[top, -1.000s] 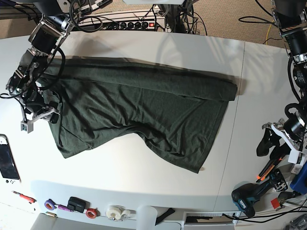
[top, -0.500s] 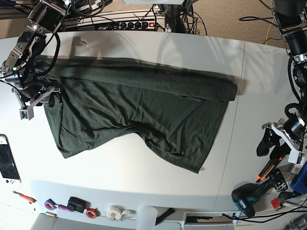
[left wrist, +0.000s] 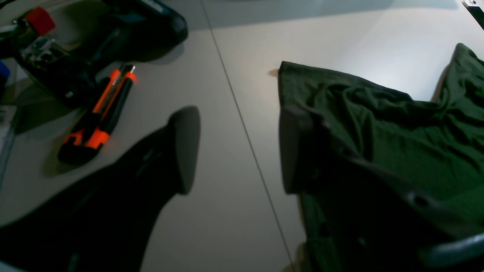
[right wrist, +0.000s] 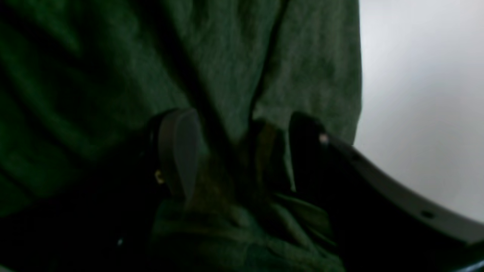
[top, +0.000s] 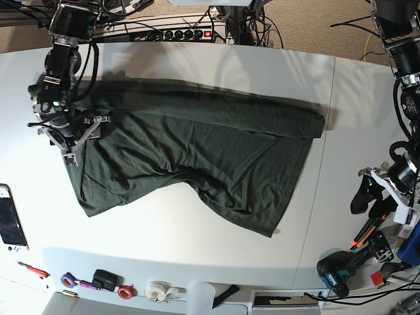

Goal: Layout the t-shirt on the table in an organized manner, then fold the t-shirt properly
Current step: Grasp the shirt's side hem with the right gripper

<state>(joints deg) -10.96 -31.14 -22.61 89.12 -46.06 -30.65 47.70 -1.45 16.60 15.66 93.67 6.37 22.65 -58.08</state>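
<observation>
Dark green t-shirt (top: 197, 147) spread crumpled across white table (top: 197, 243), upper edge folded into a long band.

Right gripper (top: 77, 134) over the shirt's edge at the base view's left, jaws wide, cloth below the fingers, not between them. Left gripper (left wrist: 234, 151) parked beside the table seam (left wrist: 242, 128), jaws apart, empty, near the shirt's corner. Clutter alongside: orange-black utility knife (left wrist: 100, 113), cordless drill (top: 341, 269), tape rolls (top: 157, 291), handheld console (top: 12, 223).
</observation>
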